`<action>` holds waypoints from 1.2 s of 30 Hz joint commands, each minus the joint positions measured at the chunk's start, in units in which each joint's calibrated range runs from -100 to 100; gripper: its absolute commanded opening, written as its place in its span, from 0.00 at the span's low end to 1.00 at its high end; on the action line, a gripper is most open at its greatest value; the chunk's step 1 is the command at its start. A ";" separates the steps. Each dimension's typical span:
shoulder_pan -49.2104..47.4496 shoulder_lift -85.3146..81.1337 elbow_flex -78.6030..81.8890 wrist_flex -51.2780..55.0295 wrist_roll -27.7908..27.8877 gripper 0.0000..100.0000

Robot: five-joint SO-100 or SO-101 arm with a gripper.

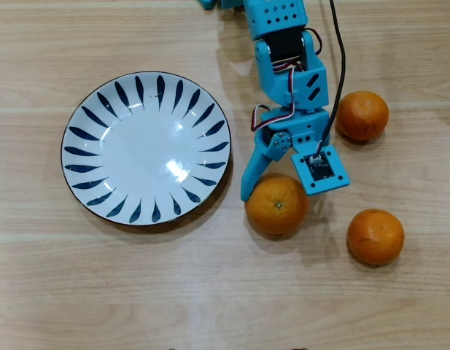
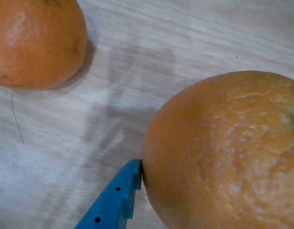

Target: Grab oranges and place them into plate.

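- Jaws [image 1: 277,191] of the blue arm stand spread wide around the largest orange [image 1: 276,205], one fingertip [image 2: 119,200] touching its skin in the wrist view; the other finger is hidden, so a firm grip cannot be confirmed.
- Largest orange sits on the tabletop [image 1: 210,292], just right of the plate [image 1: 146,147] in the overhead view.
- Two smaller oranges [image 1: 362,114] [image 1: 375,236] lie apart on the right.
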 commanded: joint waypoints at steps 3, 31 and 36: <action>0.34 0.44 -0.23 0.86 0.10 0.29; 8.16 -27.54 2.21 10.57 6.06 0.28; 16.14 -36.92 2.31 22.86 8.93 0.28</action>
